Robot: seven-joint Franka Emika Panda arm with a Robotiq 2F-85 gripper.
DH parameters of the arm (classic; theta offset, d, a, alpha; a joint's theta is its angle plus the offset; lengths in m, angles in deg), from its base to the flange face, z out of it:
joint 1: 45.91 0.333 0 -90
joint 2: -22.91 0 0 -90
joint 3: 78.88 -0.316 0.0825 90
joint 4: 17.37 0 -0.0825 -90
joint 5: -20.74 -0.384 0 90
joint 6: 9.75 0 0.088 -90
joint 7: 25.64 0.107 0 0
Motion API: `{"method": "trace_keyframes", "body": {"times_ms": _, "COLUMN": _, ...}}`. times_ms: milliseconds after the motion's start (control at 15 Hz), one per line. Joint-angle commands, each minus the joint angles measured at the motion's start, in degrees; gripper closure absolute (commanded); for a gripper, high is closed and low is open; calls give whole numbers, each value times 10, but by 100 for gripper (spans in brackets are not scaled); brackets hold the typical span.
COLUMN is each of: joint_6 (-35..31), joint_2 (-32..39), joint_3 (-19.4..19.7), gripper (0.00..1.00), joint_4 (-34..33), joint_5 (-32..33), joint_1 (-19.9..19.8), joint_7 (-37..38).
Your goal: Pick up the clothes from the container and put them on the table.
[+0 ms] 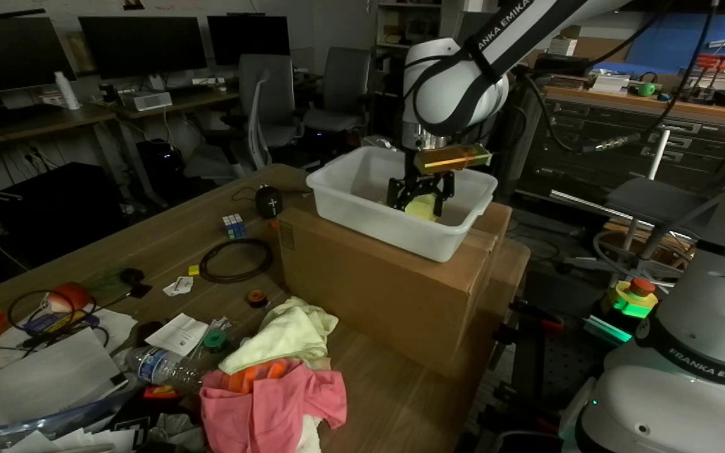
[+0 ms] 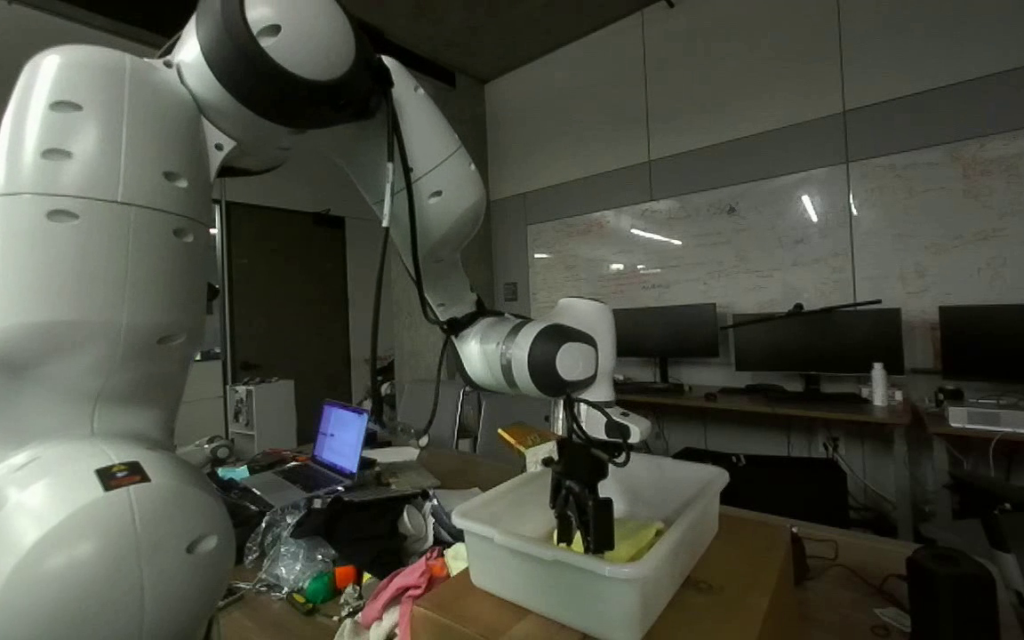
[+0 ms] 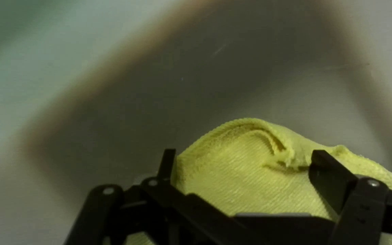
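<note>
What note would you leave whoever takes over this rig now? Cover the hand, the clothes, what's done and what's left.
Hand: open, down inside the white tub, part of the yellow cloth between its jaws.
Things: tub on the cardboard box; pink garment and pale yellow-green cloth heaped on the table.
Done: those two are out.
Left: grip the yellow cloth and lay it on the table. Anything under that cloth is hidden.

A wood-grained bench supported a large cardboard box, with a pink garment and a pale yellow-green cloth heaped just beside it. A puzzle cube, a black rounded device and a dark coil sat near the box, while papers and a clear plastic bottle crowded the pink garment's other side, away from the box.
</note>
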Motion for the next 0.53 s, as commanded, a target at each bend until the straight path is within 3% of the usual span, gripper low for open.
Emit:
{"method": "trace_keyframes", "body": {"times_ms": 0, "joint_6": -20, "joint_2": 12, "joint_3": 6, "gripper": 0, "joint_4": -5, "joint_5": 47, "joint_1": 9, "joint_7": 45}}
{"method": "trace_keyframes", "body": {"times_ms": 200, "joint_6": -27, "joint_2": 14, "joint_3": 7, "gripper": 0, "joint_4": -4, "joint_5": 77, "joint_1": 12, "joint_7": 72}}
{"method": "trace_keyframes", "body": {"times_ms": 267, "joint_6": -29, "joint_2": 13, "joint_3": 8, "gripper": 25, "joint_4": -4, "joint_5": 87, "joint_1": 13, "joint_7": 80}}
{"method": "trace_keyframes", "body": {"times_ms": 333, "joint_6": -30, "joint_2": 14, "joint_3": 8, "gripper": 26, "joint_4": -4, "joint_5": 99, "joint_1": 14, "joint_7": 91}}
{"method": "trace_keyframes", "body": {"times_ms": 467, "joint_6": -32, "joint_2": 13, "joint_3": 8, "gripper": 42, "joint_4": -5, "joint_5": 117, "joint_1": 15, "joint_7": 107}}
